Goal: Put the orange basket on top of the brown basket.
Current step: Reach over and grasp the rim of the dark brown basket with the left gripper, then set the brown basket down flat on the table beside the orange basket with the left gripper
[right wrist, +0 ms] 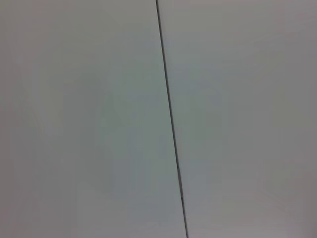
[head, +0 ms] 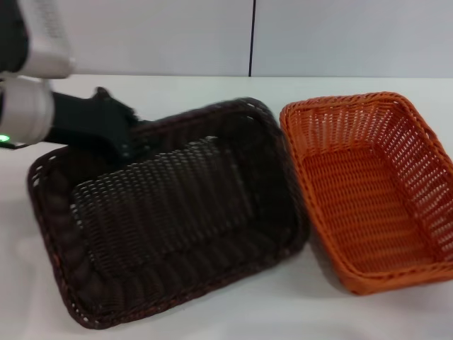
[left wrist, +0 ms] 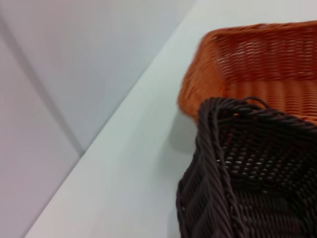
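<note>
Fingers of our left gripper [head: 131, 145] reach the far rim of the dark brown rectangular woven basket [head: 170, 212]; they are nearly closed. Beside it, touching, the orange rectangular woven basket [head: 371, 188] rests on the white tabletop [head: 212, 315], before pale wall panels [head: 141, 35].

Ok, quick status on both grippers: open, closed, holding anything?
Left gripper: at the far rim of the brown basket; nearly closed.
Right gripper: not in view.
</note>
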`<act>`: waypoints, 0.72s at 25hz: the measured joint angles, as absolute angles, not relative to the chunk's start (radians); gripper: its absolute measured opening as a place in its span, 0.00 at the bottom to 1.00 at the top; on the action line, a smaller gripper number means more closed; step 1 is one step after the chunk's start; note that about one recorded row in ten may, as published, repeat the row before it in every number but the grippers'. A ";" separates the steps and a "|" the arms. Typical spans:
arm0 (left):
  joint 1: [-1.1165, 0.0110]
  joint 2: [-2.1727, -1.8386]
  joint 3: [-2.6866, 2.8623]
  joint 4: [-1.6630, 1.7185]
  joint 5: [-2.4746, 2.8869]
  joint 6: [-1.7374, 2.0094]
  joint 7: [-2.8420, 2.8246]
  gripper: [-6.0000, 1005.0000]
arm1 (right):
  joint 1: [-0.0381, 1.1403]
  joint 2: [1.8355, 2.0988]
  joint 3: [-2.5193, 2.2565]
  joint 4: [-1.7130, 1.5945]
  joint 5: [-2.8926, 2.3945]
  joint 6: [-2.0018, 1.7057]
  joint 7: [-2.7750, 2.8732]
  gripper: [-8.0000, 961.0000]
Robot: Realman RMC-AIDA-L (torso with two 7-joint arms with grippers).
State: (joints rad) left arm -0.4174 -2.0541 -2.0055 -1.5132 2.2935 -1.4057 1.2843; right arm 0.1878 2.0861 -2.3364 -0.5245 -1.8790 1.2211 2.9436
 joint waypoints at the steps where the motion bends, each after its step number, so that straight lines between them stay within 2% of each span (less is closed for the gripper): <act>1: -0.491 -2.054 -2.008 -1.438 2.290 -1.420 1.354 0.22 | 0.188 2.086 -2.339 -0.525 -1.879 1.221 2.944 0.75; 2: -0.525 -2.054 -2.008 -1.394 2.290 -1.420 1.381 0.21 | 0.188 2.086 -2.341 -0.526 -1.879 1.221 2.944 0.75; 4: -0.525 -2.054 -2.008 -1.394 2.290 -1.420 1.381 0.20 | 0.188 2.086 -2.342 -0.527 -1.879 1.221 2.944 0.75; 6: -0.604 -2.054 -2.024 -1.276 2.290 -1.409 1.432 0.19 | 0.190 2.086 -2.342 -0.535 -1.879 1.221 2.944 0.75; 18: -0.630 -2.061 -1.961 -1.229 2.282 -1.330 1.466 0.29 | 0.206 2.084 -2.352 -0.544 -1.879 1.221 2.941 0.75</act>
